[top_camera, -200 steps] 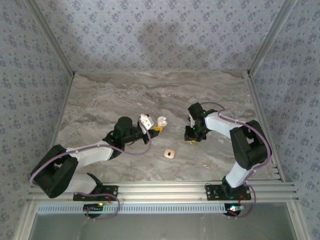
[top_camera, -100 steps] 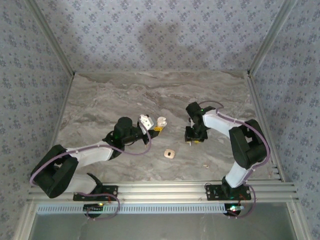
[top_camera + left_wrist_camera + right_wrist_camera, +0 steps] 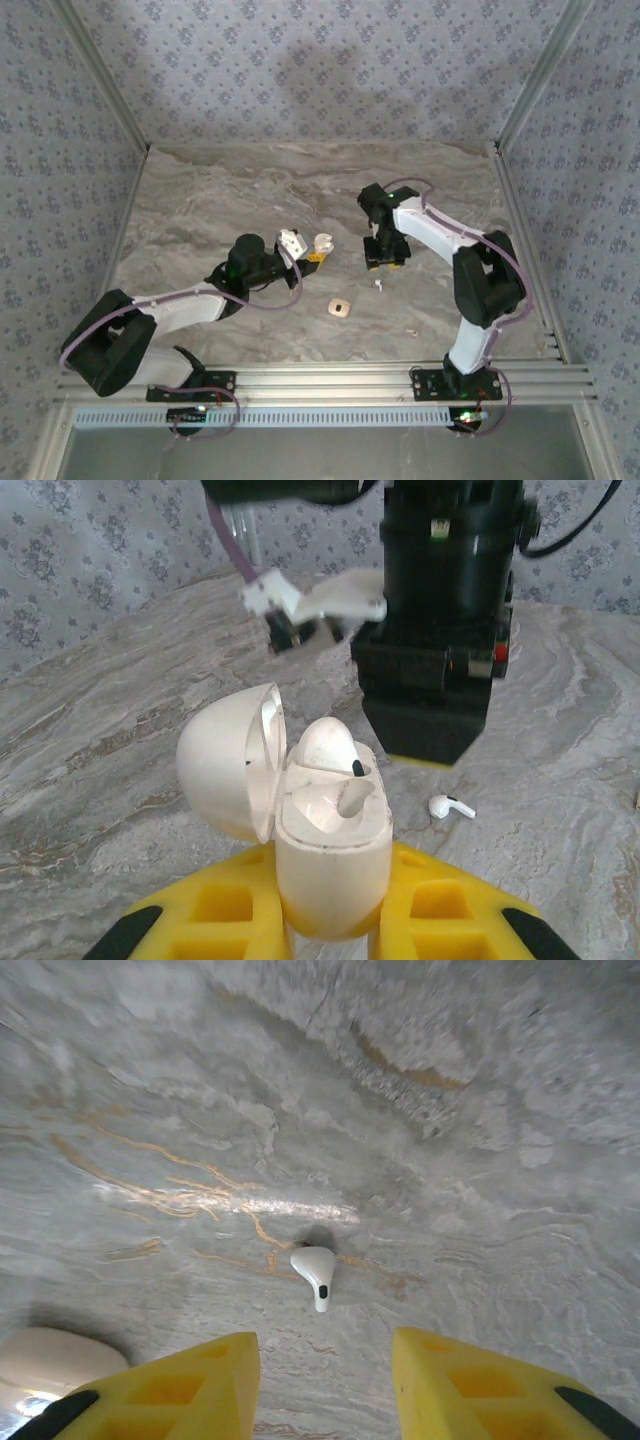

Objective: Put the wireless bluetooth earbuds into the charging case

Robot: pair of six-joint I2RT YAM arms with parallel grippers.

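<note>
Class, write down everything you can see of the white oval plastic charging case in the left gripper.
The glossy white plastic charging case stands upright, clamped at its lower half between the left gripper's yellow fingers. Its domed lid is swung open to one side on a hinge. One white earbud sits in one well; the well beside it looks empty.

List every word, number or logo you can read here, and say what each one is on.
No text here is readable.
White tag on the right arm's black housing: too small and blurred to read.
Case: no print visible.
Loose earbud: no print, only a dark spot.
</note>
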